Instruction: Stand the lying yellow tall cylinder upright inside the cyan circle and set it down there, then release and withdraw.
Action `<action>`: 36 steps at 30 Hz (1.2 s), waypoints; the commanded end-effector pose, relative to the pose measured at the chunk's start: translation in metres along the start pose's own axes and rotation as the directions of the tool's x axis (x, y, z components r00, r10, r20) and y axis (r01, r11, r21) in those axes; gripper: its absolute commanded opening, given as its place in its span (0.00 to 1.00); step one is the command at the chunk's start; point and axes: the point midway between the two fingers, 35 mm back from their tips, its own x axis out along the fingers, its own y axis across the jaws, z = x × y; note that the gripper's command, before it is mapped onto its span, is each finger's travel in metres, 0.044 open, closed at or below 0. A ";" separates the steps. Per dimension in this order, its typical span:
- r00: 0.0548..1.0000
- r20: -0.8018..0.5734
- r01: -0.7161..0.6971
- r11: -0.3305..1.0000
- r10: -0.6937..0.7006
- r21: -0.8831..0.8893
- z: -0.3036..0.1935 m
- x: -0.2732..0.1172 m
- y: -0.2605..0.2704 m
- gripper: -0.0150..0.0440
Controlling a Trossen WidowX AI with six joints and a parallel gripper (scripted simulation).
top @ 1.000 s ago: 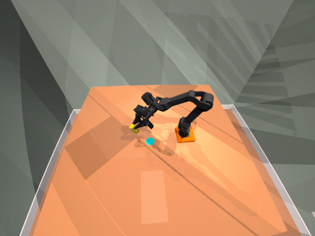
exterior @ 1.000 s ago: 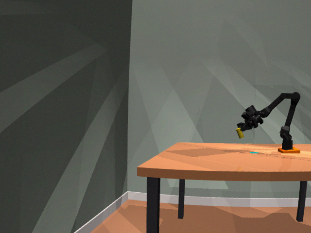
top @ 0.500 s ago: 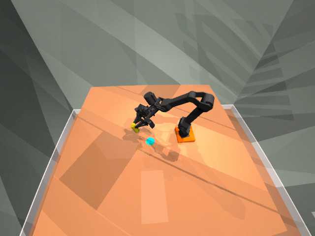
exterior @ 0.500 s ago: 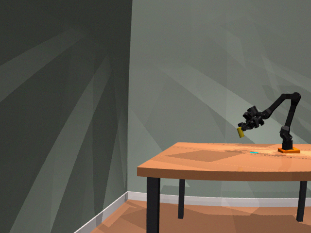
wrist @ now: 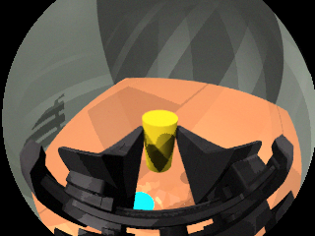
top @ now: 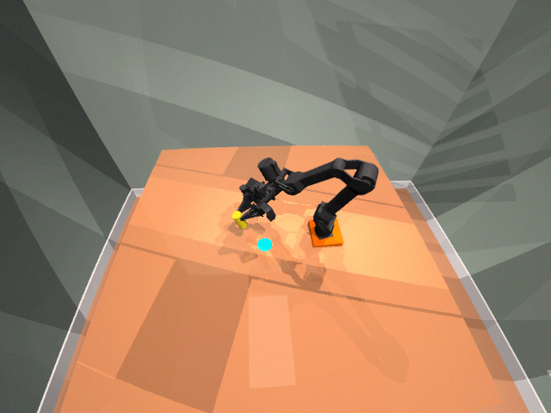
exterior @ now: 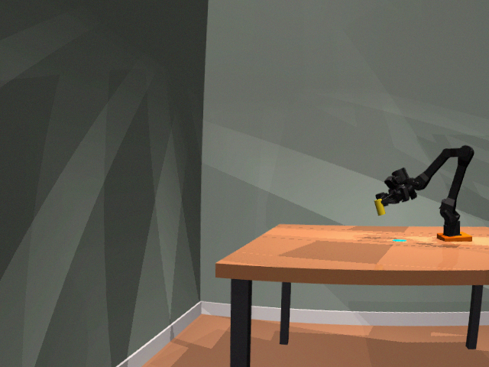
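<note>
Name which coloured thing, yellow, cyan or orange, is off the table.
The yellow cylinder: the end effector grips it in the air, whereas the cyan circle and orange plate are on the table.

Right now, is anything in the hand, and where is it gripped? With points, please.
The yellow cylinder [top: 240, 220] [exterior: 379, 207] [wrist: 159, 143], pinched by its sides near the upper end.
</note>
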 end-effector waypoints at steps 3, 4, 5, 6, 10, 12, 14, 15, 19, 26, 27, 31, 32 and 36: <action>1.000 0.024 -0.012 1.000 0.012 -0.008 0.001 -0.004 0.002 0.43; 1.000 0.028 -0.014 1.000 0.014 -0.010 0.001 -0.005 0.002 0.43; 0.999 0.031 -0.016 1.000 0.016 -0.011 0.001 -0.005 0.003 0.43; 0.999 0.034 -0.017 1.000 0.018 -0.013 0.001 -0.006 0.003 0.43; 0.999 0.048 -0.024 1.000 0.025 -0.020 0.000 -0.008 0.004 0.43; 0.998 0.054 -0.027 0.999 0.029 -0.023 0.000 -0.010 0.005 0.43; 0.998 0.060 -0.031 0.999 0.032 -0.027 0.000 -0.011 0.006 0.43; 0.997 0.063 -0.032 0.999 0.034 -0.029 0.000 -0.011 0.006 0.43; 0.996 0.075 -0.039 0.999 0.042 -0.036 -0.001 -0.014 0.008 0.43; 0.994 0.093 -0.051 0.997 0.055 -0.050 -0.002 -0.018 0.011 0.43; 0.994 0.096 -0.053 0.997 0.057 -0.052 -0.002 -0.019 0.012 0.43; 0.992 0.105 -0.059 0.996 0.066 -0.061 -0.003 -0.022 0.014 0.43; 0.992 0.108 -0.061 0.996 0.068 -0.063 -0.003 -0.022 0.014 0.43; 0.990 0.117 -0.068 0.995 0.076 -0.072 -0.004 -0.025 0.017 0.43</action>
